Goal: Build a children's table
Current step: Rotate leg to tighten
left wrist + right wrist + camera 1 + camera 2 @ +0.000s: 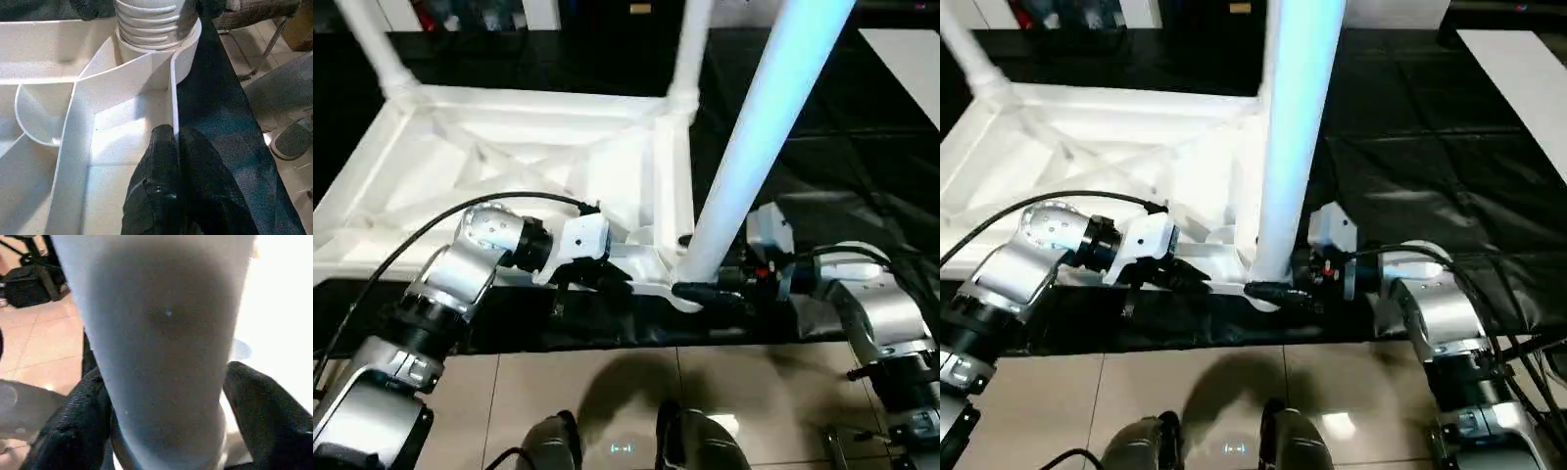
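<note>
Table top lies upside down. Left gripper pinches rim. Right gripper straddles leg at 5 o'clock socket. You next twist leg home.

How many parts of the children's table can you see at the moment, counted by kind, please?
White plastic square table top, ribbed underside up: 1
Long white tubular legs standing in its corner sockets: 3
Total: 4
</note>
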You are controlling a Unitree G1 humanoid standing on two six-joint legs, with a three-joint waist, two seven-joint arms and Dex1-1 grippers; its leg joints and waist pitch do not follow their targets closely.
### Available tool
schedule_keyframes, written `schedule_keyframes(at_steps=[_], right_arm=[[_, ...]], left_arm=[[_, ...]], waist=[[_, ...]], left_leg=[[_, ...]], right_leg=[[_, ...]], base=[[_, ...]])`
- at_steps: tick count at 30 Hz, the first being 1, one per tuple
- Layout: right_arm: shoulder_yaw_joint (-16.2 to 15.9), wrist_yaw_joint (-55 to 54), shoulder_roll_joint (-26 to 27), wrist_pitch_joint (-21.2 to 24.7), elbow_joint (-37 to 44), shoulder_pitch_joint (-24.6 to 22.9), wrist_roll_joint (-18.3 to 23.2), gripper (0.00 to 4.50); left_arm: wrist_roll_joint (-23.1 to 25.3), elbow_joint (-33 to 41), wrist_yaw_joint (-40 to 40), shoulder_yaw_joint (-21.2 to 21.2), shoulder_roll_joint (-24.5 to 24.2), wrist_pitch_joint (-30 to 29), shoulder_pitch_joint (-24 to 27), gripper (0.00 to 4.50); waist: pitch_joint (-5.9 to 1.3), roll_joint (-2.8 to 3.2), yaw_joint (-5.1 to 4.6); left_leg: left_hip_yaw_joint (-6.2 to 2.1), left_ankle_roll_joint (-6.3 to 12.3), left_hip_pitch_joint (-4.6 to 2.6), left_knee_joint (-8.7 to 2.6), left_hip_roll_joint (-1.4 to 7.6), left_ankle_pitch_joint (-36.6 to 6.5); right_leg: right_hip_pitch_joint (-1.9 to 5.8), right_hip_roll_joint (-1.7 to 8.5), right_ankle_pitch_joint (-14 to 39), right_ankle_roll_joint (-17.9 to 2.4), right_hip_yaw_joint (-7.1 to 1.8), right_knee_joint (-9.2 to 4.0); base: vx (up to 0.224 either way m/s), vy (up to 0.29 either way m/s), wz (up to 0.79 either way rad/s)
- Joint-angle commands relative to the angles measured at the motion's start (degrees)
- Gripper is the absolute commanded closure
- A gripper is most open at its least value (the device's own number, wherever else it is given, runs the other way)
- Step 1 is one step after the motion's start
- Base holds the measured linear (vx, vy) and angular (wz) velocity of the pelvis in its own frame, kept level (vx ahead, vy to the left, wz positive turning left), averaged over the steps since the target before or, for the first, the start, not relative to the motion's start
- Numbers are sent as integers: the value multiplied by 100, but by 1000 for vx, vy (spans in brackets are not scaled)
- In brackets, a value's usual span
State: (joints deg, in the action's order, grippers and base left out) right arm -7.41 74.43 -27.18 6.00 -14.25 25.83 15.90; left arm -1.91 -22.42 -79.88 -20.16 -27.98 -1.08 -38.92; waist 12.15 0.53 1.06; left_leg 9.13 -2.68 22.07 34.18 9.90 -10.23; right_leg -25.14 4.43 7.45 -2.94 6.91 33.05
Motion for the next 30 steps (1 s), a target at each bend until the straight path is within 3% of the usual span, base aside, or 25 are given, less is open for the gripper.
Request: schedule_keyframes(at_steps=[1,8,12,13,17,19,21,24,26,30], right_arm=[[-51,89,-38,-64,-39,50,37,125],[-86,143,-20,-116,-89,31,22,177],[-42,-282,130,188,-42,-54,-15,183],[-30,-353,159,227,-32,-65,-19,183],[232,-1358,646,595,65,-122,24,185],[379,-2183,1078,712,131,-152,-46,185],[455,-2926,1489,790,141,-153,-169,185],[411,-3700,1972,811,109,-142,-405,185],[417,-4283,2364,849,16,-77,-536,185],[627,-5255,2930,1076,-152,110,-622,185]], left_arm=[[106,-54,-221,-247,41,124,-23,450],[87,-211,-223,-222,48,262,-54,450],[15,-140,59,-67,139,67,11,450],[4,-112,99,-49,152,24,24,450],[-50,275,815,179,426,-545,148,450],[35,510,1515,308,723,-1037,197,450],[38,679,2088,417,1053,-1427,226,450],[200,868,2709,446,1444,-1788,250,450],[370,942,3178,418,1749,-1984,234,450],[566,1138,3812,416,2170,-2319,231,450]], waist=[[-586,-117,-13],[-582,-130,4],[-565,-125,6],[-555,-95,12],[-520,-107,-30],[-502,-95,-97],[-529,-104,-146],[-518,-126,-235],[-503,-111,-244],[-504,-107,-265]], left_leg=[[-71,912,-46,-357,294,-566],[-68,888,-43,-357,285,-573],[-69,870,-49,-364,287,-608],[-73,842,-53,-366,286,-646],[-92,551,-64,-378,263,-904],[-108,486,-42,-393,290,-851],[-112,431,-32,-374,272,-821],[-101,527,-3,-366,224,-838],[-75,551,-34,-358,209,-848],[-92,508,-17,-370,198,-799]], right_leg=[[460,471,1880,-1068,-399,-349],[460,468,2021,-991,-394,-367],[449,464,2076,-994,-391,-374],[446,471,2140,-987,-388,-383],[441,485,2794,-775,-363,-472],[425,480,2755,-770,-364,-456],[440,491,2702,-771,-359,-448],[448,473,2694,-715,-351,-473],[407,465,2788,-655,-358,-499],[420,455,2919,-526,-329,-521]], base=[[0,0,0],[0,0,0],[0,0,0],[0,0,0],[0,0,0],[0,0,0],[0,0,0],[0,0,0],[0,0,0],[0,0,0]])
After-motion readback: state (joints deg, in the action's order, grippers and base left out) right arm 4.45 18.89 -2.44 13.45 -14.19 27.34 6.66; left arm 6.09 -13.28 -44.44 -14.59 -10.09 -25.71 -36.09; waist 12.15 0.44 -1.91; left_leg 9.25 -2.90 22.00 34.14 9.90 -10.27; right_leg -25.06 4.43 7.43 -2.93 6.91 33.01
